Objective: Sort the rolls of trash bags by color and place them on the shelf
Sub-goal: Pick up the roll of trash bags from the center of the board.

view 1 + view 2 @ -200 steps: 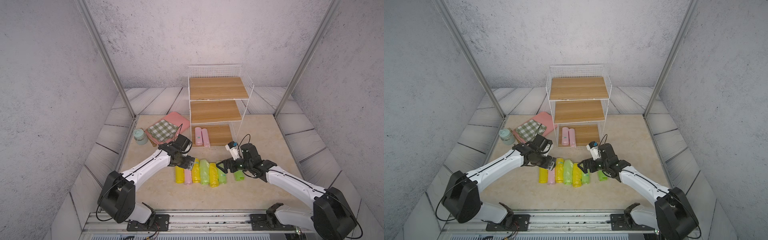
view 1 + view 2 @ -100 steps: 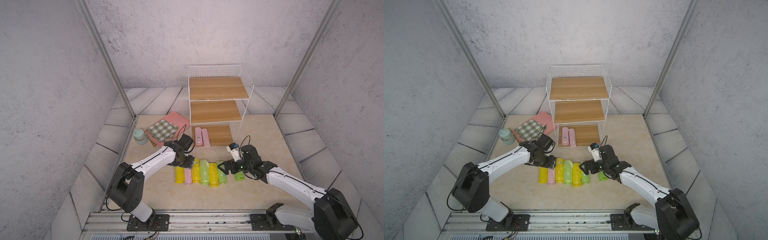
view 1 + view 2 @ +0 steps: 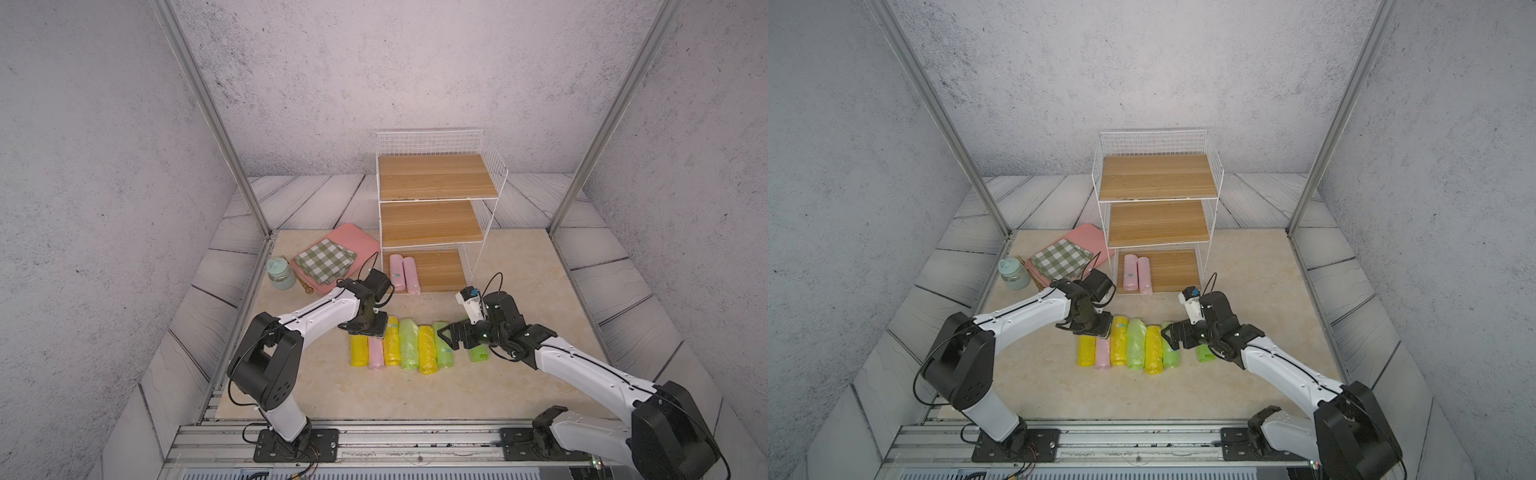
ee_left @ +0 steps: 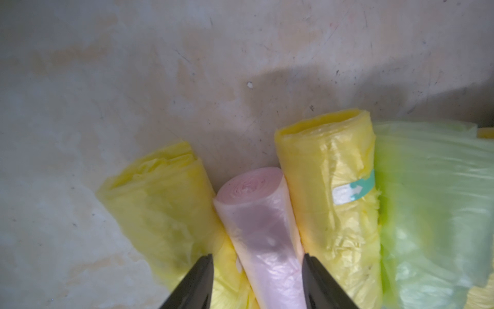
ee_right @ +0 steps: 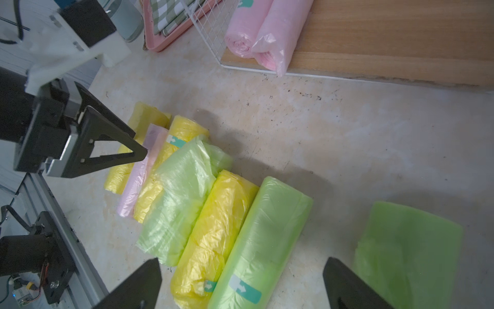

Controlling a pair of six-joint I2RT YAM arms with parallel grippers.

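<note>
Down low, left gripper (image 4: 258, 256) straddles the pink roll (image 4: 255, 211), jaws part-open; right gripper (image 5: 243, 260) gapes wide.

Left hand (image 4: 258, 255) points down, apparently half-closed; right hand (image 5: 242, 260) hovers low, spread wide.

We are looking at a robotics lab test cell dressed up as a corner of a home. Grey mottled backdrop panels (image 3: 415, 75) close it on three sides, held by bare aluminium posts (image 3: 216, 124), and the low slanted panels (image 3: 316, 199) carry only a printed plank pattern. The beige stone-look worktop (image 3: 519, 266) ends at a metal rail (image 3: 415, 440), where we see the left arm (image 3: 316, 311) and the right arm (image 3: 582, 365) bolted down, cables loose at their bases. The household props are few and staged: a wire shelf (image 3: 436, 183), a pink tray (image 3: 357, 237), a checked cloth (image 3: 324, 259), a lidded jar (image 3: 280, 276) and rolls of trash bags (image 3: 409, 345).
</note>
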